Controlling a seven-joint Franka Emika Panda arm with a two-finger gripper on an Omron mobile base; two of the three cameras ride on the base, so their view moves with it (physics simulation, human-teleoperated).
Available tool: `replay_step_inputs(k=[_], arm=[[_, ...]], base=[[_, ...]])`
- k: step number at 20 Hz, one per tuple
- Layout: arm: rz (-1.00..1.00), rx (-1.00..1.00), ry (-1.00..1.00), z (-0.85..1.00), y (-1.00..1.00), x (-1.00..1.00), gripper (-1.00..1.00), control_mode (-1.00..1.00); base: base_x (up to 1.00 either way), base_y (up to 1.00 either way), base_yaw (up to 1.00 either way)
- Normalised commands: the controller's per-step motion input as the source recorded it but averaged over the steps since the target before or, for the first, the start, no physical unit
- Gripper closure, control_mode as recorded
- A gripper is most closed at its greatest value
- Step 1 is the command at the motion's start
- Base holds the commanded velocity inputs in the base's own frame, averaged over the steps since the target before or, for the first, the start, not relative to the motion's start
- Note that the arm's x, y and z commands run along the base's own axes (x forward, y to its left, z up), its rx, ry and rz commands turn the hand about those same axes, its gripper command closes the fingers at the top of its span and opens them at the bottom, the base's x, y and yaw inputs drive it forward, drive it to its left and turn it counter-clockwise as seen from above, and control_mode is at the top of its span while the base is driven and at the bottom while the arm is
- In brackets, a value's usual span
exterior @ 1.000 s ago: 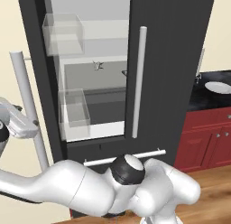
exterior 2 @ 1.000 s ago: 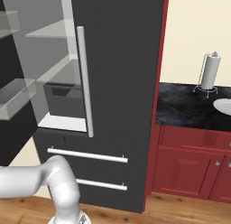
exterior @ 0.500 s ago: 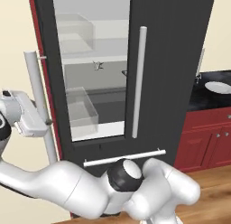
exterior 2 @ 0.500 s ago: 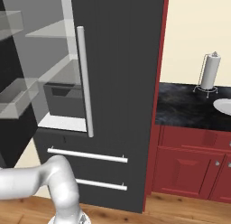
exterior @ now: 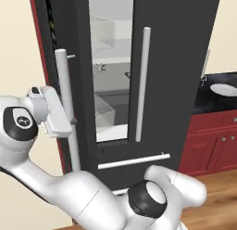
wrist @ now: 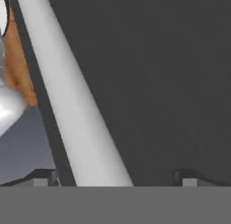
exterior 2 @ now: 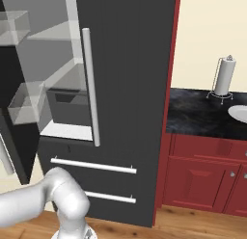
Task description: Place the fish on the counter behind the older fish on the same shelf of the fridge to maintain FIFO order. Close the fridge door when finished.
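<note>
The black fridge (exterior: 180,62) has its left door (exterior: 81,85) swung about halfway in, leaving a wide opening. Through the gap, the spiky dark fish (exterior: 98,67) lies at the back of the glass shelf (exterior: 113,85). The smoother older fish (exterior: 128,75) lies nearer the front, by the right door's edge. My gripper (exterior: 69,124) is at the left door's silver handle (exterior: 66,108). In the hand view the gripper (wrist: 115,180) is open, its fingertips (wrist: 45,178) set wide apart with the handle bar (wrist: 76,110) running between them. The black counter (exterior 2: 198,117) is to the fridge's right.
Clear bins (exterior 2: 21,103) hang on the inside of the left door. The right door's long handle (exterior: 141,85) and two drawer handles (exterior 2: 94,165) face me. A paper towel holder (exterior 2: 223,76) and a white dish (exterior: 224,89) stand on the counter above red cabinets (exterior 2: 202,175).
The left door has swung further toward shut, narrowing the opening. My hand has moved right along with its handle. The fish have not moved.
</note>
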Motion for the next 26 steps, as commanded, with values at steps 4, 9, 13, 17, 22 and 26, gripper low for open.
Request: replay_step_inputs(k=[4, 9, 13, 17, 22, 26], arm=[[0.0, 0.0, -0.2, 0.0, -1.0, 0.17, -1.0, -1.0], [0.0, 0.0, -0.17, 0.0, -0.84, 0.33, -1.0, -1.0], [0.0, 0.0, -0.1, 0.02, -0.64, 0.43, -1.0, -1.0], [0.0, 0.0, -0.03, 0.15, -0.47, 0.44, -1.0, -1.0], [-0.01, 0.0, 0.0, 0.18, -0.32, 0.52, -1.0, -1.0], [-0.02, 0.0, 0.0, 0.17, -0.25, 0.57, -1.0, -1.0]], base=[[0.0, 0.0, 0.0], [0.0, 0.0, 0.0], [0.0, 0.0, 0.0], [0.0, 0.0, 0.0], [0.0, 0.0, 0.0], [0.0, 0.0, 0.0]])
